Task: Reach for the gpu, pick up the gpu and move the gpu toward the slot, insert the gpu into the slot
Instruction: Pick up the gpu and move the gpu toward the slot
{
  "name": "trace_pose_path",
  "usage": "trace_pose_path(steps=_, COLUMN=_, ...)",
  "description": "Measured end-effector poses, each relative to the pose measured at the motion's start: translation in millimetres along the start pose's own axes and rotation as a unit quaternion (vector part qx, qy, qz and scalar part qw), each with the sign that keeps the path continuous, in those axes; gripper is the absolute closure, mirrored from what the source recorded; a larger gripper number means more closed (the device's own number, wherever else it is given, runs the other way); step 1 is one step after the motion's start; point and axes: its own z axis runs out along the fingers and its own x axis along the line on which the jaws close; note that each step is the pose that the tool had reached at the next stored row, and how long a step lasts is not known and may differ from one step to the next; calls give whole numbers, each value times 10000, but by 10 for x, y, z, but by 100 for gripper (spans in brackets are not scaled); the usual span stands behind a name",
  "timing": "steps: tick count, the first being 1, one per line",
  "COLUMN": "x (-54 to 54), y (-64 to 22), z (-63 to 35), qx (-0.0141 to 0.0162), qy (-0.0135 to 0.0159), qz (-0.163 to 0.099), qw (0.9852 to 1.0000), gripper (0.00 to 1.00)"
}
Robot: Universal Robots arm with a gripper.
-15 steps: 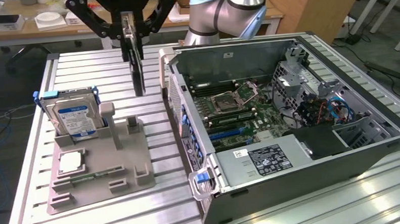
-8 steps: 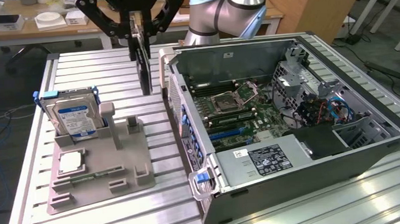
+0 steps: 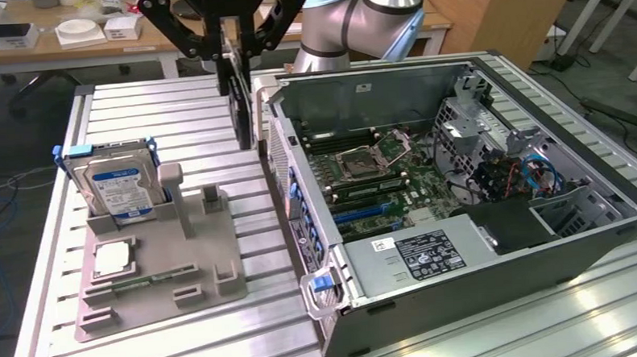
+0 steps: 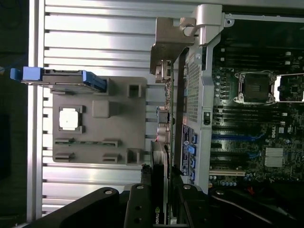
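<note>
Black gripper (image 3: 236,61) (image 4: 160,202), jaws narrow, clamped on the gpu (image 3: 244,121) (image 4: 165,114) from 2 sides. Card held by 1 end, edge-on in the wrist view, hanging straight down below the jaws in the exterior view. Pale metal bracket is at the card's far end from the jaws.

Position, all taken from the open computer case (image 3: 496,292) (image 4: 199,85):
- gpu is outside the case, just beside its perforated outer wall and running alongside it. Cannot tell whether card and wall touch.
- gpu is clear of the slatted aluminium table (image 3: 164,104) (image 4: 95,33) that the case stands on.
- slot (image 3: 360,214) (image 4: 232,137) lies inside the case, a blue strip on the green motherboard (image 3: 405,191) (image 4: 237,118), past the wall from the card. Card and slot are apart, with the case wall between them.
- Square processor socket (image 3: 366,156) (image 4: 256,88) is also inside the case, deeper in than the slot as seen from the card.

Outside the case, beyond the gpu: grey holder tray (image 3: 193,256) (image 4: 128,123) flat on the table. It carries 1 silver hard drive (image 3: 120,187) (image 4: 57,78) with a blue-white label, standing upright in a blue-edged cradle, and 1 small square silver chip (image 3: 115,258) (image 4: 70,118) lying flat. Neither is touched by the gripper.
</note>
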Motion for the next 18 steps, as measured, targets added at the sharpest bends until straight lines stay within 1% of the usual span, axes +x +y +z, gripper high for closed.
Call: trace_pose_path(steps=18, x=-239, y=-5, z=0, qx=0, qy=0, qz=-1, qw=10000, gripper=74)
